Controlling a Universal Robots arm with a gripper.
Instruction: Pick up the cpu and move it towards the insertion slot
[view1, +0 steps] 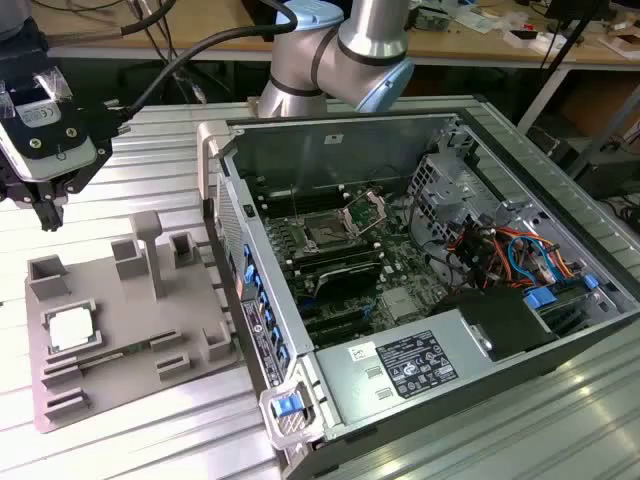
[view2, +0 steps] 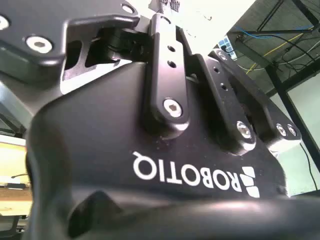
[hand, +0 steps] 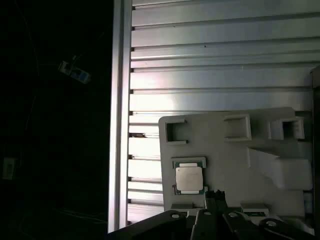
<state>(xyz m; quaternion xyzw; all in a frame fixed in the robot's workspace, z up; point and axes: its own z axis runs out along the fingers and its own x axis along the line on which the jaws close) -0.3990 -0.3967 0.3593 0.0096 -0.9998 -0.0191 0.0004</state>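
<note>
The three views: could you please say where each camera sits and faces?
Exterior view: off the arm, looking down on computer, tray, arm and end effector.
First wrist view: at the wrist, looking past the end effector onto the tray.
Second wrist view: at the wrist, against the end effector's black housing.
Shared: exterior and first wrist views show the chip on the tray.
</note>
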